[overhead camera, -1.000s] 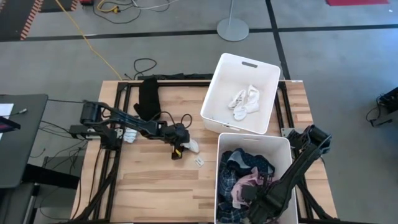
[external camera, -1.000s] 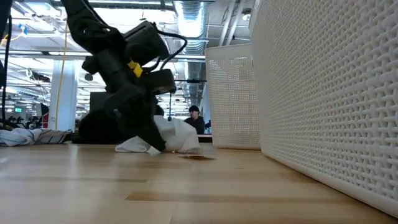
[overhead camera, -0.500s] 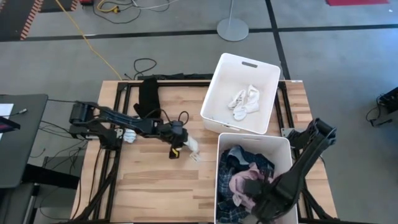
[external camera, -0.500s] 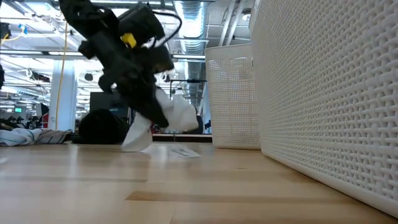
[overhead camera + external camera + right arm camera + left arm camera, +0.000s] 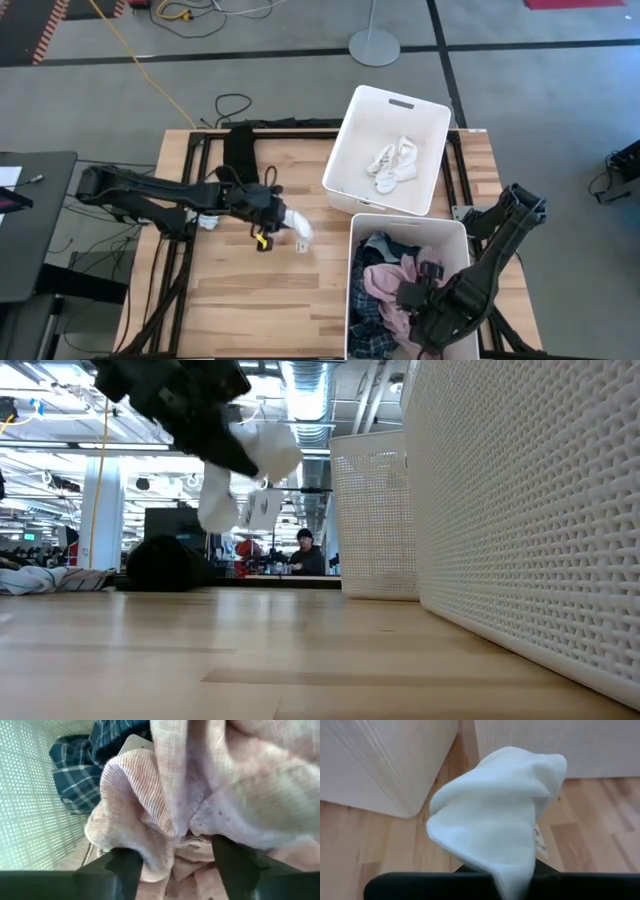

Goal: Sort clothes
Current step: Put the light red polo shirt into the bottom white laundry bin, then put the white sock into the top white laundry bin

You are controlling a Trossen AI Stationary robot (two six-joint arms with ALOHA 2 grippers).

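A white sock (image 5: 295,228) hangs above the table's middle, a little left of the two bins, with my left gripper (image 5: 274,222) shut on it. In the low view the sock (image 5: 250,455) is well above the wood, and a small tag (image 5: 262,510) dangles from it. My right gripper (image 5: 412,300) stands open inside the near bin (image 5: 352,262), pointing down at the pink piece (image 5: 200,795). That piece lies on top of the blue plaid shirt (image 5: 82,775). A black piece (image 5: 238,158) lies on the table at the far left. My left gripper pinches the sock between its two fingers by a bunched part (image 5: 512,870); the sock itself hides the exact spot. The fingers slant down from the table's left. The sock is lifted clear and droops slack past the fingertips. My right gripper's fingers (image 5: 125,870) stand on either side of a fold of the pink piece; whether they touch it I cannot tell.
The far bin (image 5: 345,150) holds white socks (image 5: 395,165). Another small white piece (image 5: 208,218) lies under my left arm. Bare wood lies in front of the bins' left side. A black metal frame runs along the table's edges.
My left gripper has gone up and a little toward the table's left edge, lifting the white sock clear of the table; the tag has come up with it. My right gripper has risen a little inside the near bin, and more of the pink piece now shows on top of the heap.
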